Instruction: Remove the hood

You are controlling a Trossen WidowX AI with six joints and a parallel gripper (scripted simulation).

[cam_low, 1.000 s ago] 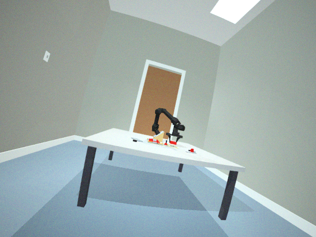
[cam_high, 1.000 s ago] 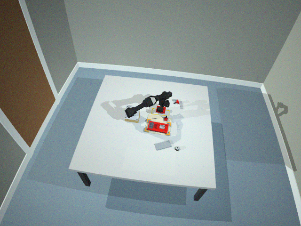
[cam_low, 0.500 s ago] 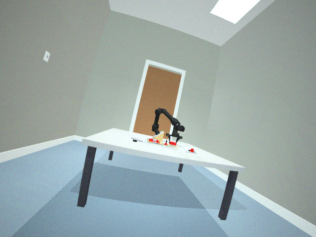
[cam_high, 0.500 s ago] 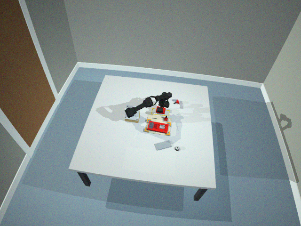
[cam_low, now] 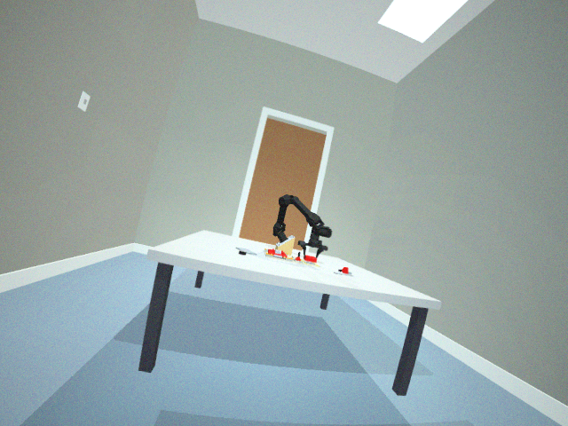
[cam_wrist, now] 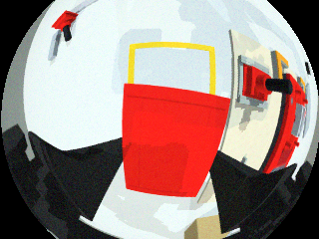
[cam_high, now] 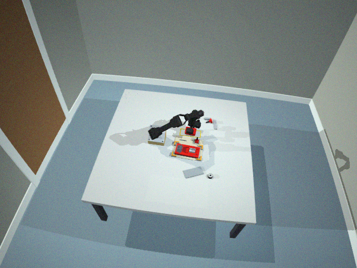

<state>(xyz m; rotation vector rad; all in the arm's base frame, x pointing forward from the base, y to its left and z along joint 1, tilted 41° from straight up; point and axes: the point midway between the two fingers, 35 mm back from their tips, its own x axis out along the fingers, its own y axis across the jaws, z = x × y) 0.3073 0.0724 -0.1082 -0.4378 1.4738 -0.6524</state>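
Observation:
The red hood point(cam_high: 191, 134) point(cam_low: 310, 258) point(cam_wrist: 169, 134) is a flat-faced block between the fingers of my gripper point(cam_high: 190, 130) point(cam_low: 311, 255) point(cam_wrist: 168, 148), which is shut on it. The hood is low over the table, at the yellow outline of the marked area point(cam_high: 180, 132) point(cam_wrist: 171, 45). In the wrist view it covers the outline's near side, while the far side shows beyond it. Whether its underside touches the table cannot be told. The toy car's red body point(cam_high: 187, 150) point(cam_low: 276, 252) lies beside the area.
A cream board point(cam_high: 187, 140) point(cam_wrist: 244, 131) with orange corners lies under the car. A small red part with a black peg point(cam_high: 196, 140) point(cam_wrist: 254, 82) stands near the marked area. Another red part point(cam_high: 210, 120) point(cam_low: 345, 270) point(cam_wrist: 65, 20), a grey plate point(cam_high: 193, 172) and a wheel point(cam_high: 210, 176) lie farther off.

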